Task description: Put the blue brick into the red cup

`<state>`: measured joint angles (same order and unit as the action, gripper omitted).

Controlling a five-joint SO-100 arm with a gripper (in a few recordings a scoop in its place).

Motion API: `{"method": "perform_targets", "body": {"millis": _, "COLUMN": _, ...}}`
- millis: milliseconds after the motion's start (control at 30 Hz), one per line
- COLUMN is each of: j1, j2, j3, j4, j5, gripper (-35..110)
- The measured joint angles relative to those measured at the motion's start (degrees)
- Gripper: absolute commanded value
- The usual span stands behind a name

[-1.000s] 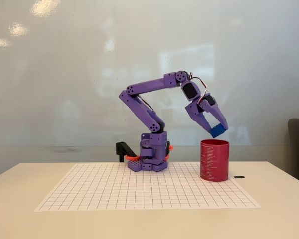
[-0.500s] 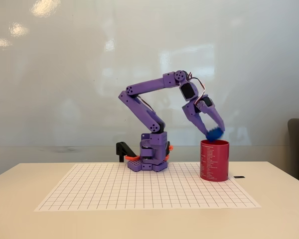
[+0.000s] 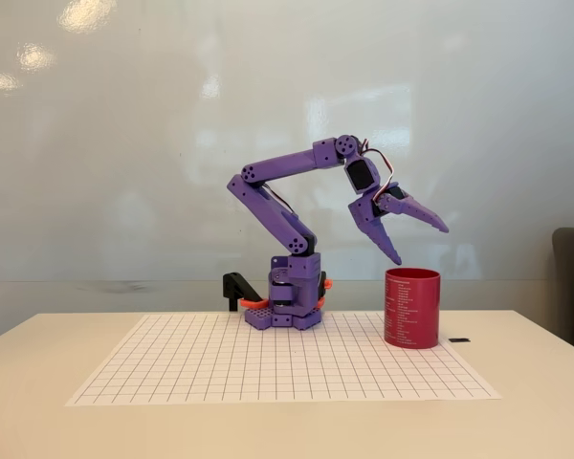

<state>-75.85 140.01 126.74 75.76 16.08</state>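
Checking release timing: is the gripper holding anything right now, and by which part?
Nothing is held. The gripper is open, its two fingers spread wide with only empty space between them, above the red cup.

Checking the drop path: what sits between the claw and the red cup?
Nothing; in the fixed view only open air separates the open claw from the red cup.

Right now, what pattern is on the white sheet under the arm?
A grid of thin dark lines on white, seen best in the fixed view: the sheet.
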Motion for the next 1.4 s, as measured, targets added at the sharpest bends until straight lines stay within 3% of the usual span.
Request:
{"method": "perform_targets", "body": {"millis": 33, "j1": 0.0, "j2": 0.0, "j3": 0.0, "j4": 0.0, "j5": -0.5, "gripper": 0}}
{"method": "perform_targets", "body": {"millis": 667, "j1": 3.2, "j2": 0.6, "j3": 0.0, "j4": -1.8, "j5": -4.2, "gripper": -1}}
{"method": "perform_targets", "body": {"millis": 800, "j1": 13.9, "j2": 1.4, "j3": -1.4, "j4": -6.9, "j5": -7.6, "gripper": -1}}
{"method": "perform_targets", "body": {"millis": 1000, "j1": 40.3, "j2": 5.4, "j3": -6.7, "j4": -15.5, "j5": -13.8, "gripper": -1}}
{"method": "perform_targets", "body": {"millis": 1167, "j1": 57.5, "j2": 14.2, "j3": -7.8, "j4": -16.6, "j5": -15.1, "gripper": -1}}
{"method": "perform_targets", "body": {"millis": 1400, "j1": 71.2, "j2": 32.2, "j3": -9.0, "j4": -12.9, "j5": -11.5, "gripper": -1}}
